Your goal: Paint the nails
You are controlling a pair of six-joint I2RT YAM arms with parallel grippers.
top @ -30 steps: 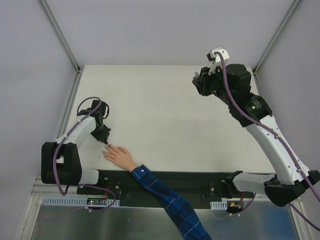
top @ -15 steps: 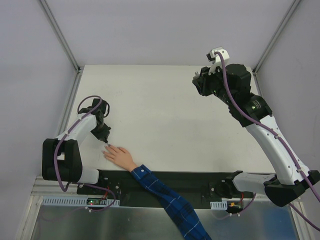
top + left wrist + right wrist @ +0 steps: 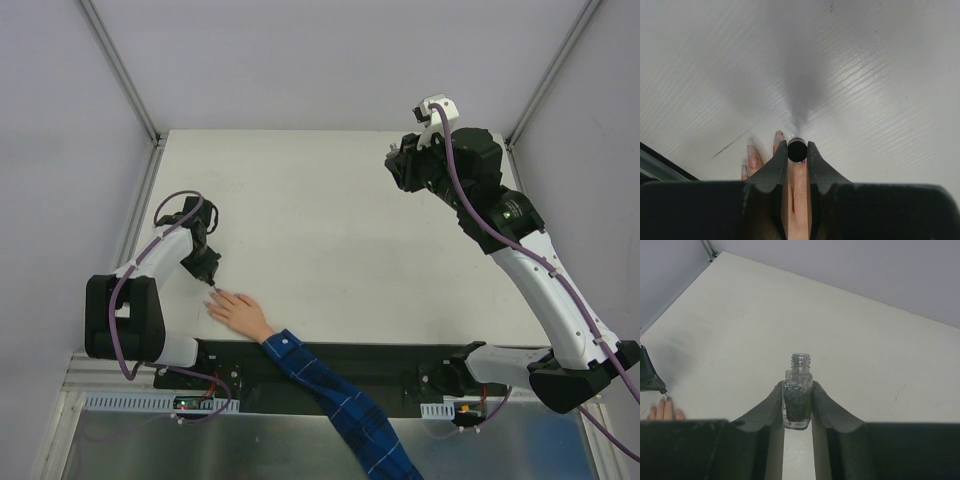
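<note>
Left arm has turned a shade at its shoulder over the last second, and the left gripper [image 3: 206, 268] has crept slightly away from the near edge; the right arm hasn't budged. Over on the left now: that gripper points down at the bench [image 3: 320, 220], pinching a small black round cap [image 3: 797, 151] tight between its fingers, seen end-on from the wrist camera. Right beneath it lies the pale hand [image 3: 240, 310], flat on the bench near the front edge, fingers spread toward the gripper. The nails [image 3: 778, 134] show just beside the cap, pinkish at the tips; whether anything touches them, I can't tell. A blue plaid sleeve [image 3: 335, 395] trails off toward the bottom. Across to the right: the right gripper [image 3: 402, 168] hangs high over the far right of the bench, clamped on a small open glass bottle [image 3: 798, 400], upright, dark inside.
</note>
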